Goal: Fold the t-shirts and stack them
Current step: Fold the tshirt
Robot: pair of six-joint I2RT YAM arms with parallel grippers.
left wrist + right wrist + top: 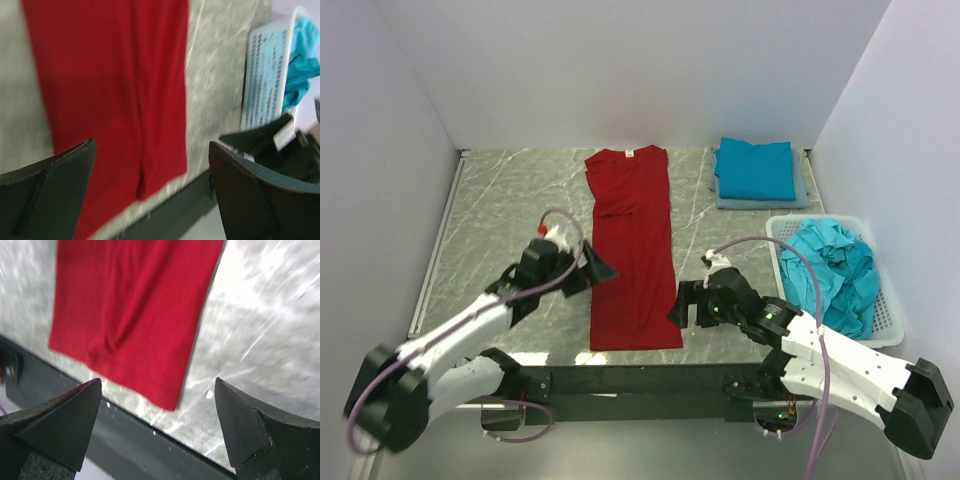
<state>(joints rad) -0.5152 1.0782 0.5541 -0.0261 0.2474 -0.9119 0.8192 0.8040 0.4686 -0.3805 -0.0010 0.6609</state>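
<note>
The red t-shirt (pixel 130 310) is lying flat on the marbled tabletop (pixel 260 340). The fingers (pixel 55 425) are standing wide apart.

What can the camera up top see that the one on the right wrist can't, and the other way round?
Only the top view: the left tool and right tool either side of the red t-shirt, a folded teal t-shirt at the far right, and a white basket of crumpled teal t-shirts. Only the right wrist view: a close look at its own fingers, wide apart with nothing between. Both: the red shirt's lower hem lying flat on the marbled table.
</note>
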